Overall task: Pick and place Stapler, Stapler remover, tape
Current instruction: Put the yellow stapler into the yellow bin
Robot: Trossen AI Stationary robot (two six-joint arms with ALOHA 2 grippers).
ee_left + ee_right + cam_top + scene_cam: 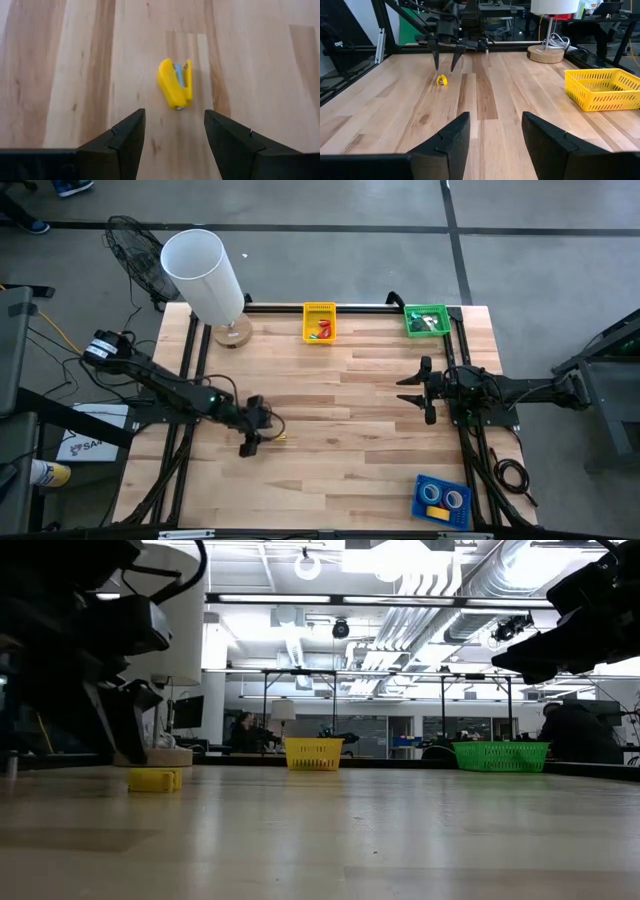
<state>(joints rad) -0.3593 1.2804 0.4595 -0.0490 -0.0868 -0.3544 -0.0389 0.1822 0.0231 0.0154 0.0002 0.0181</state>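
A small yellow stapler (175, 84) lies loose on the wooden table (340, 460), left of the middle and well short of any basket. The left gripper (174, 131) hangs just above and beside it with its fingers spread and nothing between them; the stapler sits ahead of the gap, not yet inside it. I judge this item still to be picked, so its grasp, carry and drop all remain.

The right gripper (427, 391) waits over the right half of the table, also spread open and empty, facing across toward the left arm.

Three baskets stand on the table. The yellow basket (319, 322) at the far edge, near the middle, holds a red piece and something small and green; what they are cannot be told. The green basket (426, 320) at the far right corner holds a few pale and dark bits, too small to name. The blue basket (441, 501) at the near right edge holds two rolls of tape (444, 497), side by side, so that part looks done.

A lamp (205, 275) with a white shade stands at the far left corner, clear of the work.
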